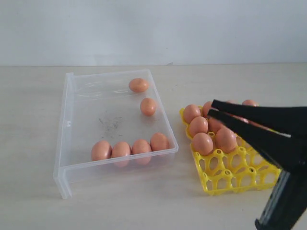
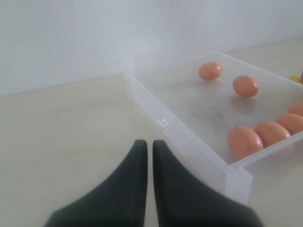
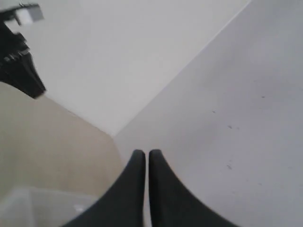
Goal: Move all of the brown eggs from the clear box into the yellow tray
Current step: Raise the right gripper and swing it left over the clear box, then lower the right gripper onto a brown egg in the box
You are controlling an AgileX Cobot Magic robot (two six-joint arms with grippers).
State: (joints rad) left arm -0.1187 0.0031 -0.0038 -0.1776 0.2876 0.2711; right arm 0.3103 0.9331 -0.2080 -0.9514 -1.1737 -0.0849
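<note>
The clear box lies left of centre with several brown eggs in it: two toward the back and a row along the front wall. To its right, the yellow tray has several brown eggs in its far cells, while the near cells are bare. My right gripper hangs over the tray's eggs, shut and holding nothing. My left gripper is shut and empty above the table, just outside the clear box's wall. The box's eggs lie beyond that wall.
A pale wall runs along the back of the beige table. Dark specks mark the box floor. The right wrist view shows wall, table and a corner of the clear box.
</note>
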